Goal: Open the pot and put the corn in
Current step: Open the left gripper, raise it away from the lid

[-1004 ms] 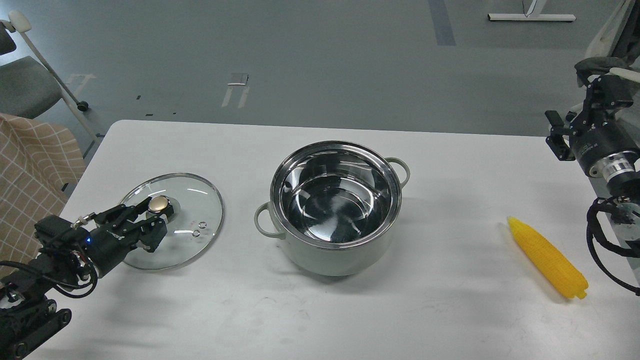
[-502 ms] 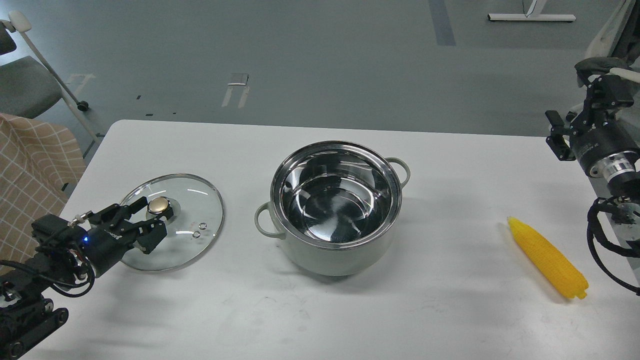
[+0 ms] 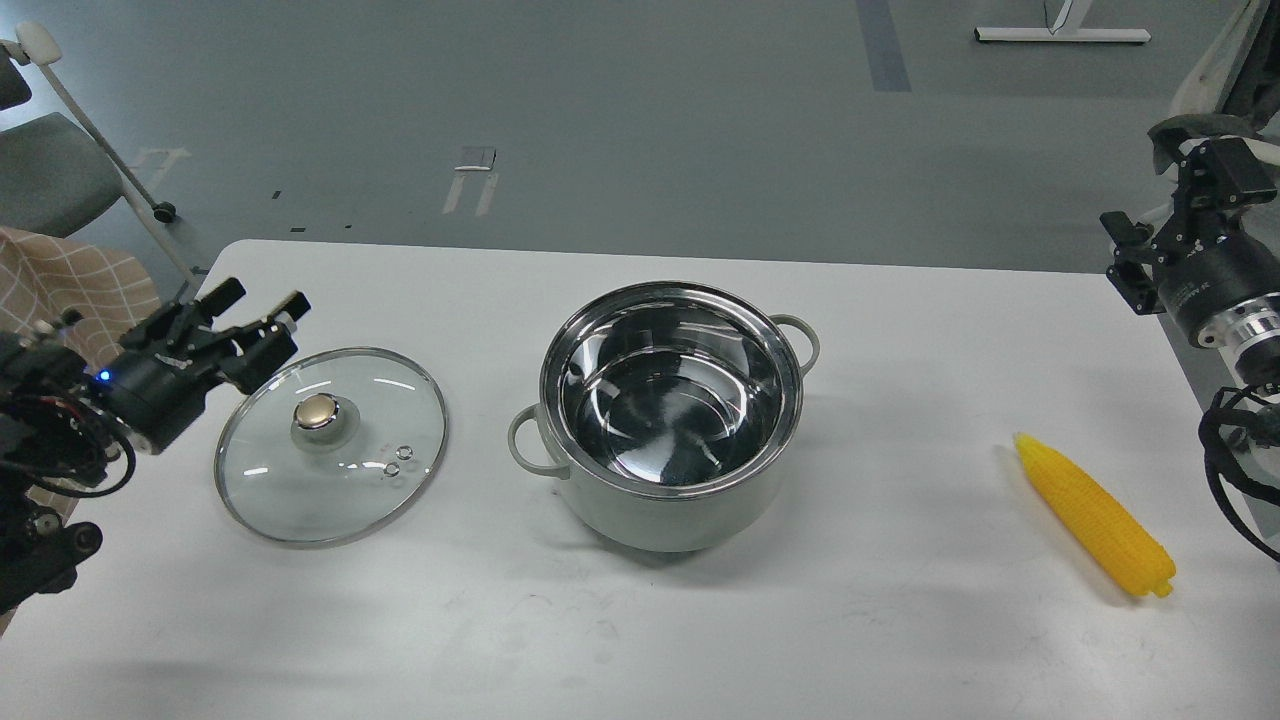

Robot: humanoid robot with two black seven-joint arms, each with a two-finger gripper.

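Note:
The pale grey-green pot stands open in the middle of the white table, its shiny steel inside empty. The yellow corn lies on the table at the right, tip pointing away from me. The glass lid with its gold knob lies flat on the table, left of the pot. My left gripper is open and empty, raised over the lid's far left edge. My right gripper hovers at the table's far right edge, well behind the corn; its fingers are not clear.
The white table ends just behind the pot and at the right by my right arm. A grey chair and a checked cloth stand off the table's left side.
My left gripper has let go of the lid's knob, risen and drawn back to the far left. The lid stays on the table. The right gripper shifted slightly to the right.

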